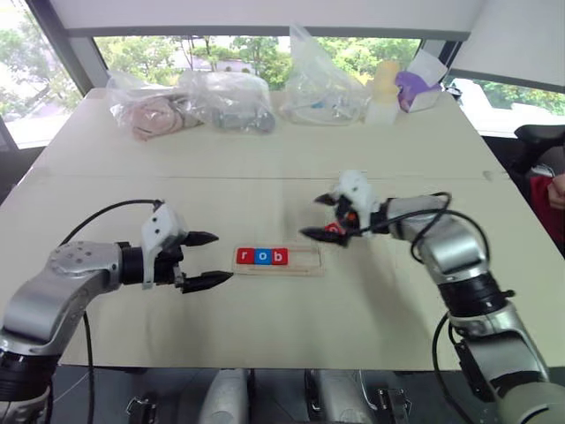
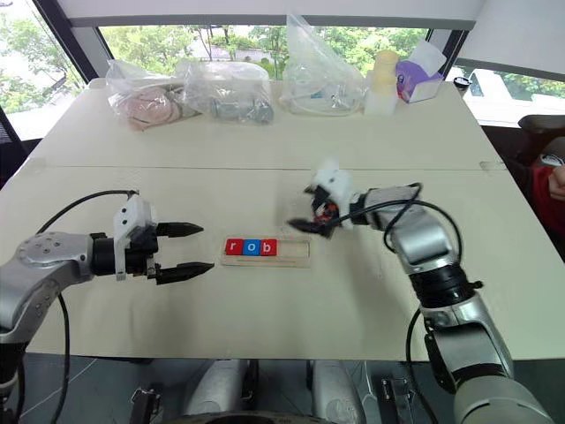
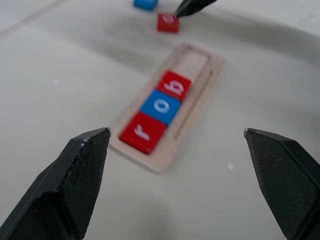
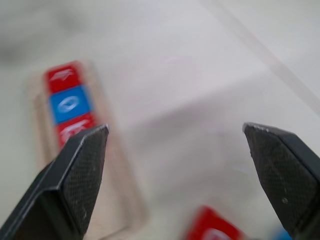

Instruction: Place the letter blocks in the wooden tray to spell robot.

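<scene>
The wooden tray (image 1: 303, 259) lies in the middle of the table with three letter blocks in its left part: red r (image 1: 244, 256), blue o (image 1: 261, 256) and red b (image 1: 279, 256). Its right part is bare wood. A loose red block (image 3: 168, 22) and a loose blue block (image 3: 145, 4) lie on the table just beyond the tray's right end. My right gripper (image 1: 311, 217) hovers open over that red block, nothing between its fingers. Left of the tray, my left gripper (image 1: 222, 257) stands open and empty, pointing at the tray's left end.
Several clear plastic bags (image 1: 229, 100) with goods, a pale bottle (image 1: 384, 88) and a purple-and-white box (image 1: 419, 88) line the table's far edge. A person's hand (image 1: 556, 190) shows at the right edge. The tabletop around the tray is bare but for the two loose blocks.
</scene>
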